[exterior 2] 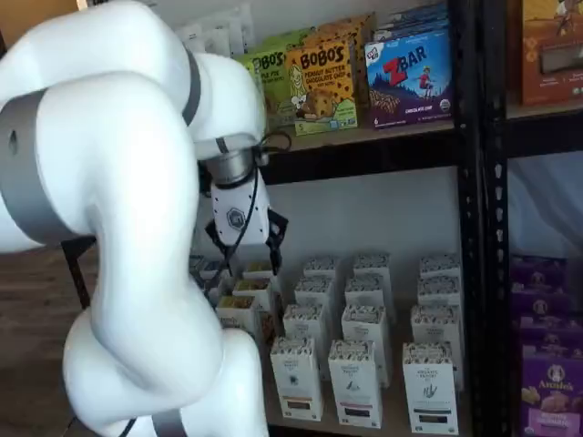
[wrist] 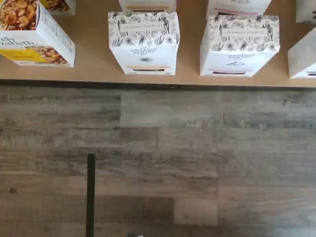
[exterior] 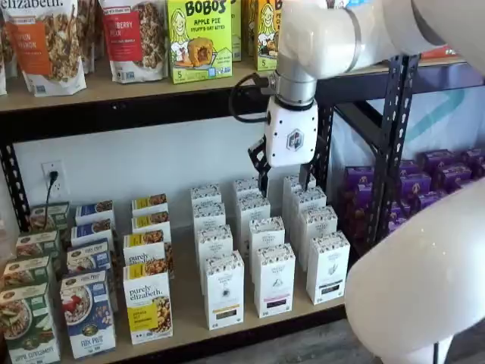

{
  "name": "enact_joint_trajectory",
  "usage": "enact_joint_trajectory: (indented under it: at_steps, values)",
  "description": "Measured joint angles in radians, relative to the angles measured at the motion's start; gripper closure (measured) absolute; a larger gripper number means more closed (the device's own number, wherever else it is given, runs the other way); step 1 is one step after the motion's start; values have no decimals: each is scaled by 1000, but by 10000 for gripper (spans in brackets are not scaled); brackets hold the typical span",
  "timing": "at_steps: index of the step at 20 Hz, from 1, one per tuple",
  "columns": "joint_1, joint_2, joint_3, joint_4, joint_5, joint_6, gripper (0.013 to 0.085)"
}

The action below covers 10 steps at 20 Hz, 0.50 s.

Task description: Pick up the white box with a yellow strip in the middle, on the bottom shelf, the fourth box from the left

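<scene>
Wrist view looks down; both shelf views face the bottom shelf (exterior: 189, 318) at an angle from above.

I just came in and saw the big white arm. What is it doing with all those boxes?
The robot arm is getting ready to pick a box off the bottom shelf. Its gripper hangs open over the floor in front of the shelf and holds nothing. The one it wants is the white box with a thin yellow strip, at the front of its row beside the yellow-labelled granola box. Nothing has been lifted yet.

Glossy white arm (exterior 2: 118, 182), grey joint bands, black cable (exterior: 241, 95).
</scene>
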Motion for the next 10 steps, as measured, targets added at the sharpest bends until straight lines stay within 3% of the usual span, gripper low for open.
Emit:
enact_joint_trajectory:
  at_steps: [6,10]
  values:
    - [-13,67,20,22,-72,-26,130]
    - [1,136,22,10,-128,-7,130]
